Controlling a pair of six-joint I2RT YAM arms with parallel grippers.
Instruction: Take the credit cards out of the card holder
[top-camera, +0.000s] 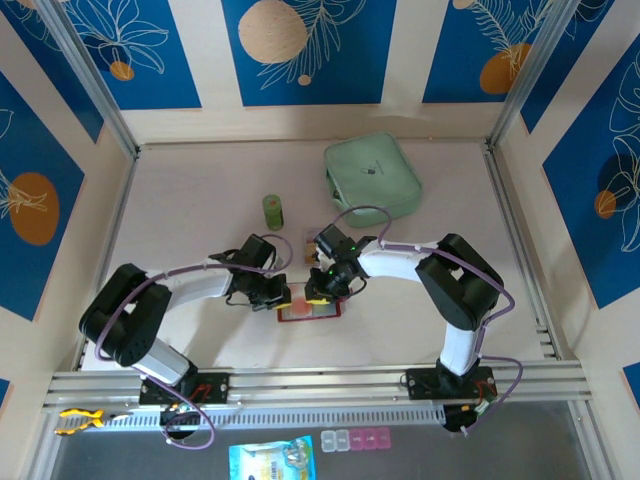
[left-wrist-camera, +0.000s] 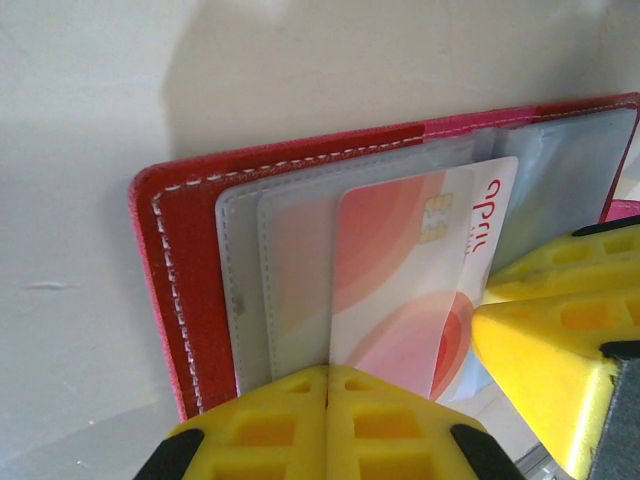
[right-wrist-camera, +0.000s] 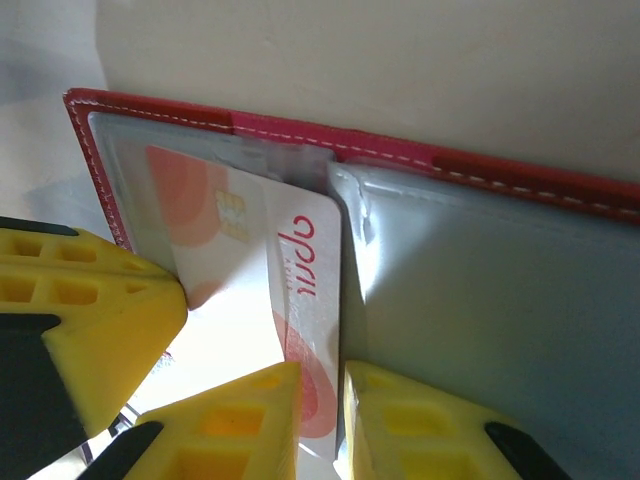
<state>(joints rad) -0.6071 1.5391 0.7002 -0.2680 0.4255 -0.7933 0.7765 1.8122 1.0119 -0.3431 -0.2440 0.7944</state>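
Saw the holder (top-camera: 322, 311) lying open and flat on the table (top-camera: 190, 200), right under both sets of yellow fingers. Saw the left gripper (left-wrist-camera: 328, 385) squeezed together, no gap at all, tips down at the near edge of the holder. Found one card (left-wrist-camera: 400, 270) just past those tips, orange and white with a small gold chip and red letters, partly out of a clear sleeve (left-wrist-camera: 250, 300) and tilted a bit. Saw the near corner of the card touching the left tips. Could not tell about any pinching there, only touching. Saw the right gripper (right-wrist-camera: 322, 385) just beside the left one, tips down on the middle of the holder. Saw its two fingers close together but with a thin gap. Saw the lettered end of the card and the curled edge of another sleeve both running into that gap. Could not tell clamped from just pressing, nor on which of the two. Found more grey sleeves past the right-hand finger of the right gripper, with the red cover and its white stitches on the far side of both grippers. Spotted a green tube (top-camera: 273, 210) a little way beyond the left gripper, standing up, apart from everything else. Spotted a mint-green pouch (top-camera: 372, 178) well beyond the right gripper, lying flat near the back of the table.
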